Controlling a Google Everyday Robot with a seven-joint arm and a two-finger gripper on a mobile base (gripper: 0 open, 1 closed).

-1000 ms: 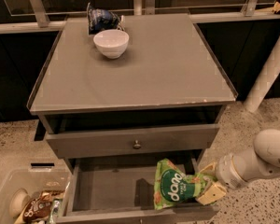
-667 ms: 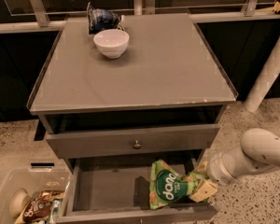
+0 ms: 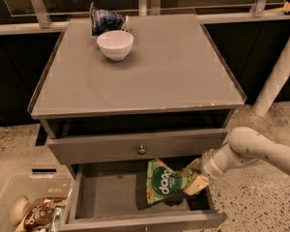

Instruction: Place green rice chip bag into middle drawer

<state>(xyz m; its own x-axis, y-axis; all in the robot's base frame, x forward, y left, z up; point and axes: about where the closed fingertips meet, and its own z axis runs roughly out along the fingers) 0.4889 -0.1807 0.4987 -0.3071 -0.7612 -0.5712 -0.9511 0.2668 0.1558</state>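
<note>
The green rice chip bag hangs tilted inside the open middle drawer, over its right half, with its lower edge near the grey floor. My gripper comes in from the right on a white arm and is shut on the bag's right end. The dark green round logo faces the camera. The drawer with the small round knob is closed just above it.
A white bowl and a dark blue snack bag sit at the back left of the cabinet top. A clear bin with brown snack packets stands on the floor at lower left. A white post rises at right.
My gripper has carried the green bag left and deeper into the open drawer. The arm has swung inward with it. The bag is more tilted now.
</note>
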